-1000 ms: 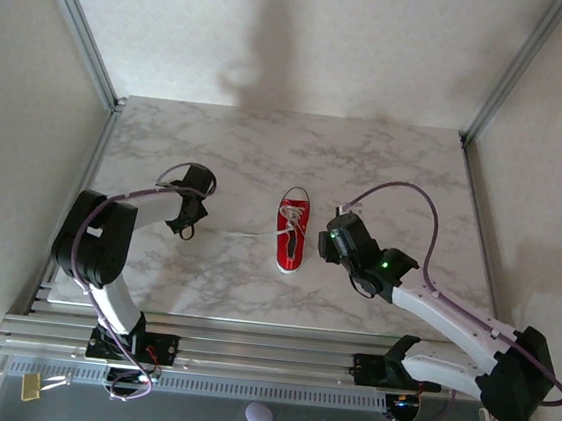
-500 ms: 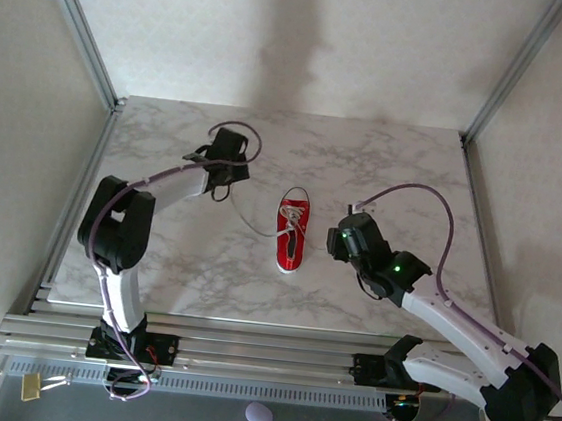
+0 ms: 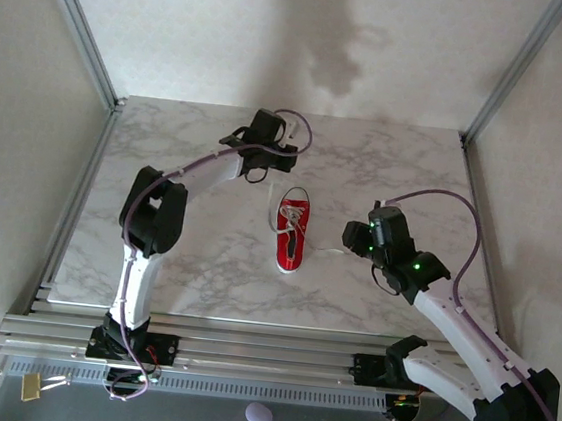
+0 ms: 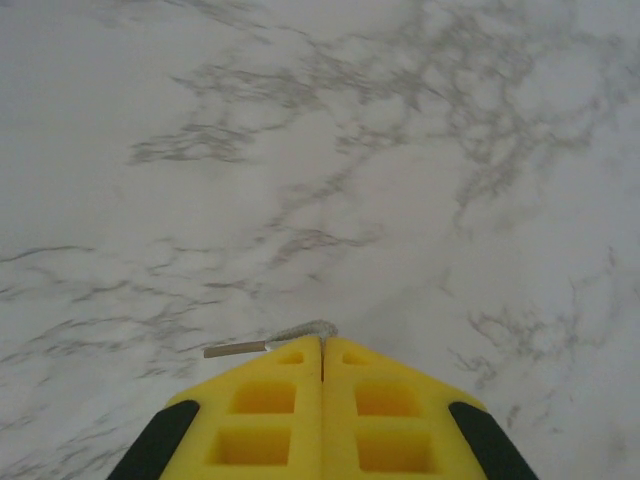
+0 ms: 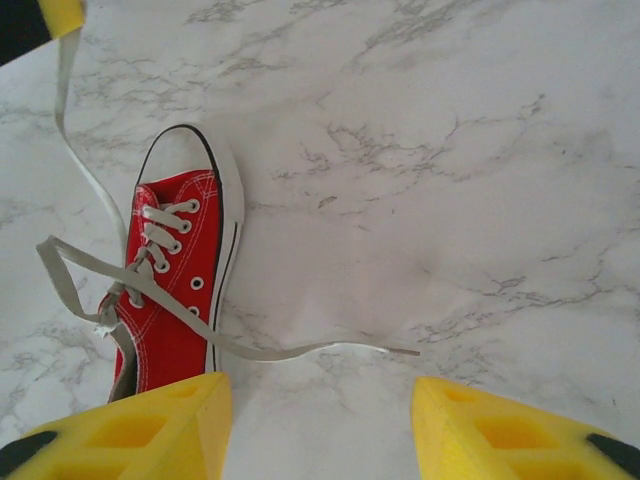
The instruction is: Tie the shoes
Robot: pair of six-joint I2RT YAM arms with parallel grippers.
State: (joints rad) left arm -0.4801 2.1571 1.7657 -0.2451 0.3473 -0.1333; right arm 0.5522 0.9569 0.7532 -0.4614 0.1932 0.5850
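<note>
The red shoe [image 3: 292, 234] with white toe cap lies mid-table, toe pointing away, its laces untied. In the right wrist view the shoe [image 5: 172, 290] is at the left. My left gripper [image 3: 263, 171] is beyond the toe, shut on the end of one white lace [image 4: 300, 331]. That lace [image 5: 78, 160] runs from the eyelets up to the left gripper's yellow finger [image 5: 62, 14]. The other lace [image 5: 300, 351] lies slack on the marble to the shoe's right. My right gripper [image 5: 316, 425] hovers open just short of it, nothing between its fingers; it stands right of the shoe [image 3: 356, 241].
The marble table [image 3: 415, 174] ends at metal frame posts [image 3: 79, 28] left and right, with white walls behind. The rail with the arm bases [image 3: 246, 353] runs along the near edge.
My left arm has swung from left of the shoe round to beyond its toe, pulling the lace along. My right gripper has drawn back to the right, away from the shoe.
</note>
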